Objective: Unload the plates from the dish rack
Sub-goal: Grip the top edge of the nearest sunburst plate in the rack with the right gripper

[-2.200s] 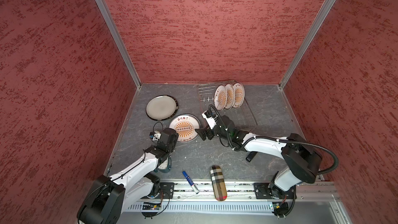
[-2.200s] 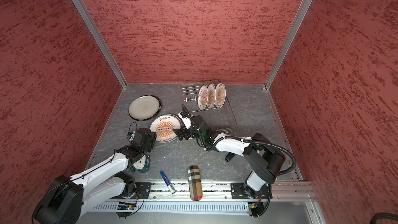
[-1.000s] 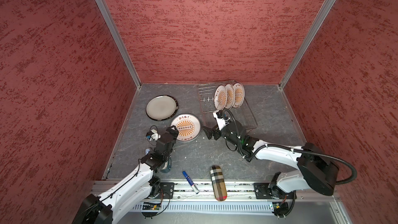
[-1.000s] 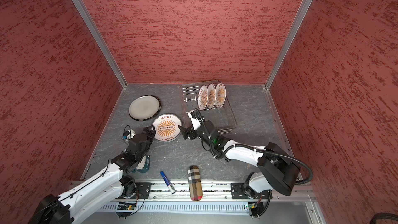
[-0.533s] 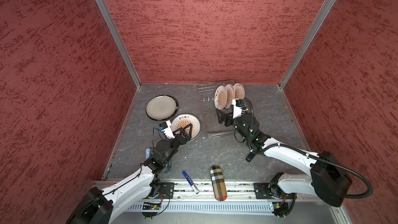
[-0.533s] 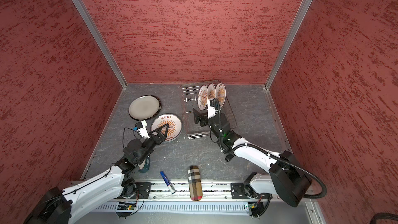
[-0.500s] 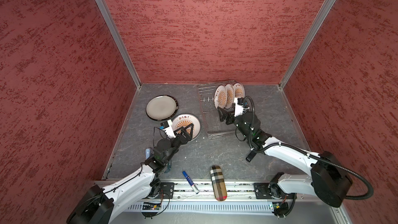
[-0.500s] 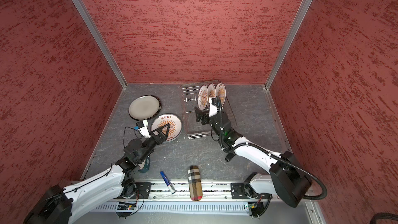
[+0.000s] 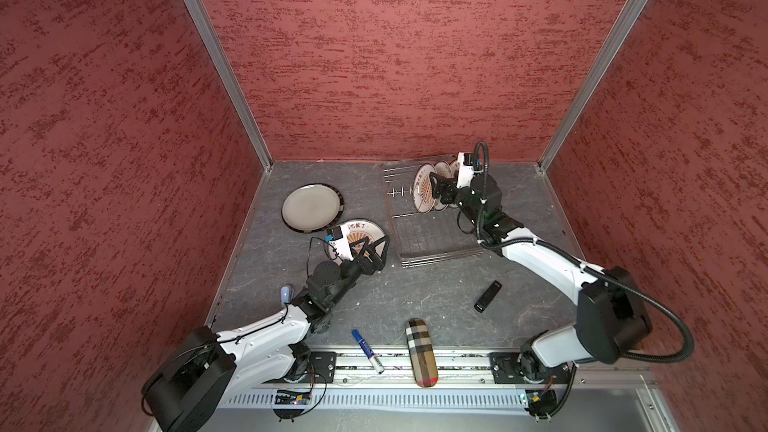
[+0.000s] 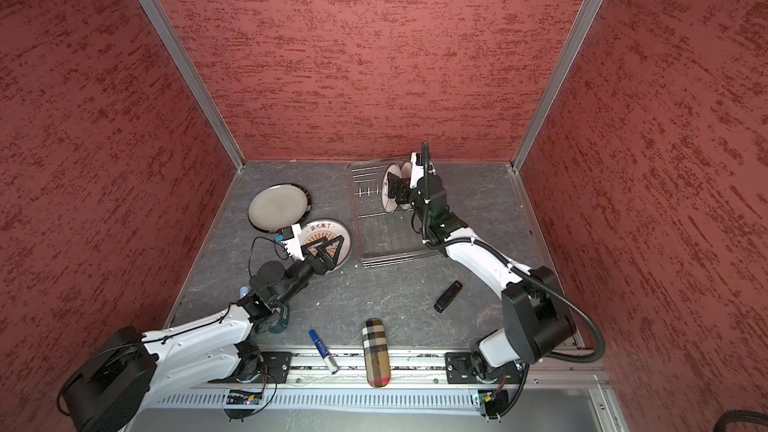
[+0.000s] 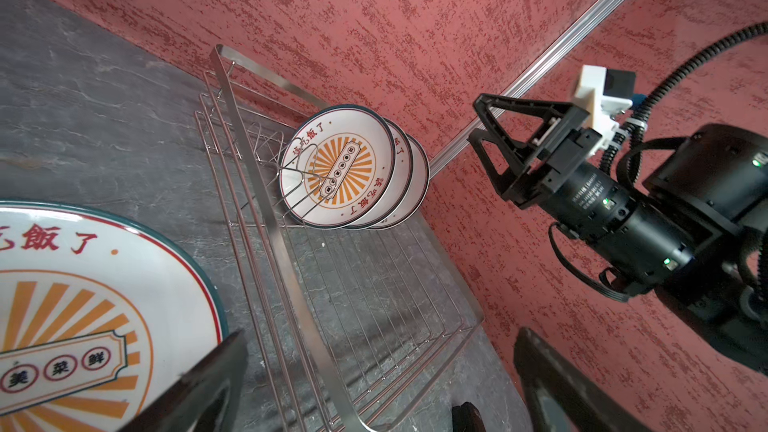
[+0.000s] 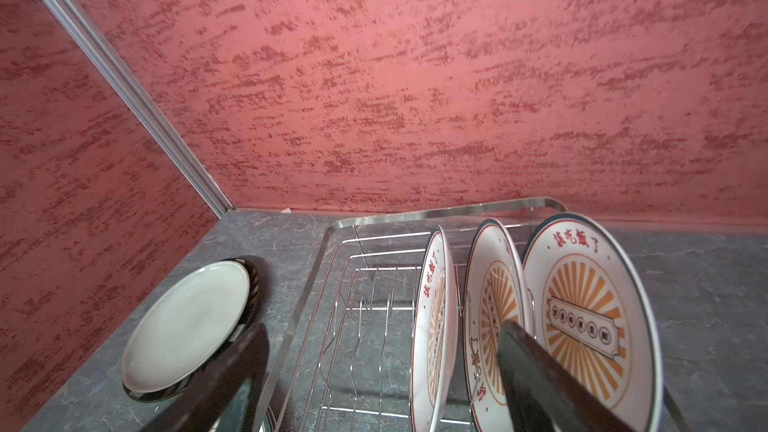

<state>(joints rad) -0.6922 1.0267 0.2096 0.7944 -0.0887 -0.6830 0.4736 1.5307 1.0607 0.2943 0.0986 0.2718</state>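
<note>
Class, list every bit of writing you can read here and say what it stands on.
"該吃飯了": red, on a racked plate.
"飯了" and "美 菜 鮮": on the flat plate, rest cut off.
Banner characters on that racked plate: too blurred to read.
Print on the right arm's motor housing: too small to read.

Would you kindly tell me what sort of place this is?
Most likely a robot test cell rather than a kitchen: red textured wall panels joined by aluminium corner posts enclose a grey tabletop, and a left arm and right arm sit on a front rail.
</note>
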